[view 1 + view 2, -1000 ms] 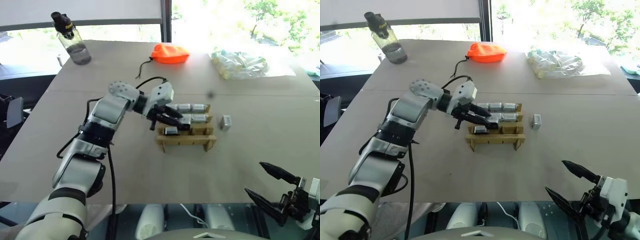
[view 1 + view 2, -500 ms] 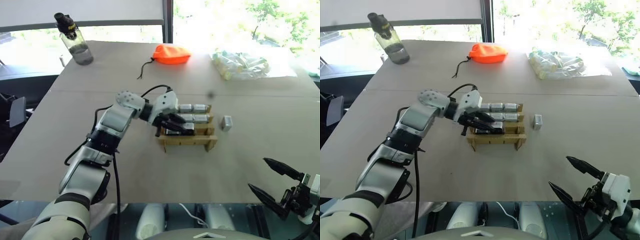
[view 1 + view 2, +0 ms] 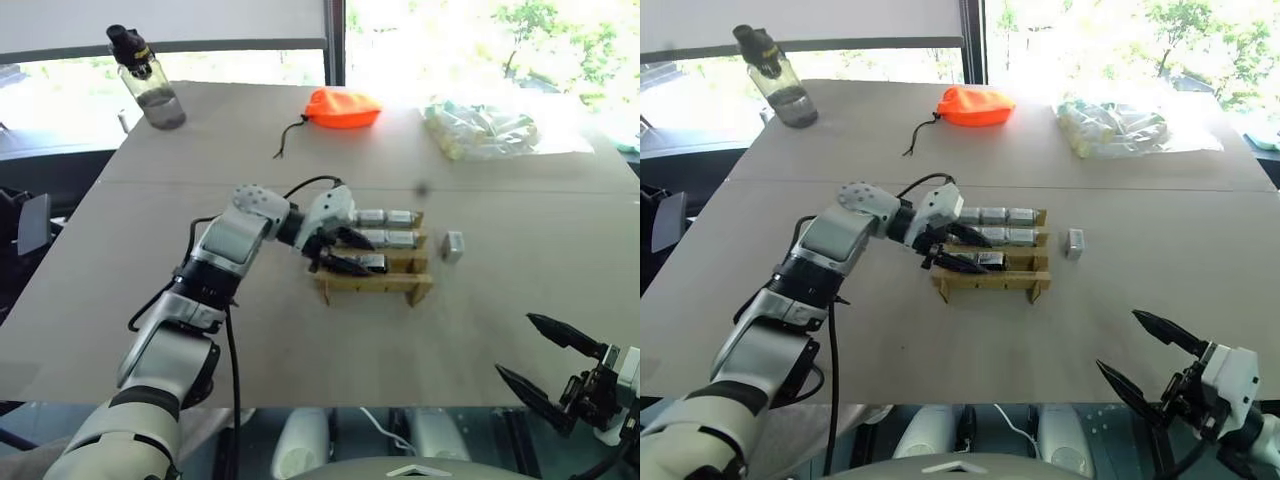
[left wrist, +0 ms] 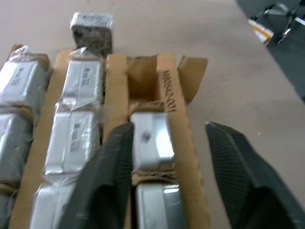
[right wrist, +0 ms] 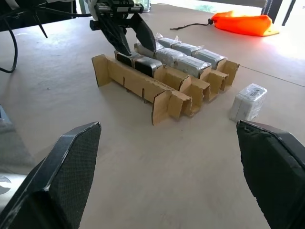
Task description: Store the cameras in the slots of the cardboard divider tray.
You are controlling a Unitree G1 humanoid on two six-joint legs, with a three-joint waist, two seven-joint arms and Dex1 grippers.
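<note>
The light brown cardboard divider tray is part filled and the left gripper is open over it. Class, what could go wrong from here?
1. The left gripper stands open around a silver-white boxy camera in the light brown cardboard divider tray; drawing back carelessly might snag a cardboard strip and shift the tray.
2. That camera seems to sit proud of its slot, so a finger could tip it.
3. One loose camera lies on the table beside the tray; a sliding tray might knock it.
</note>
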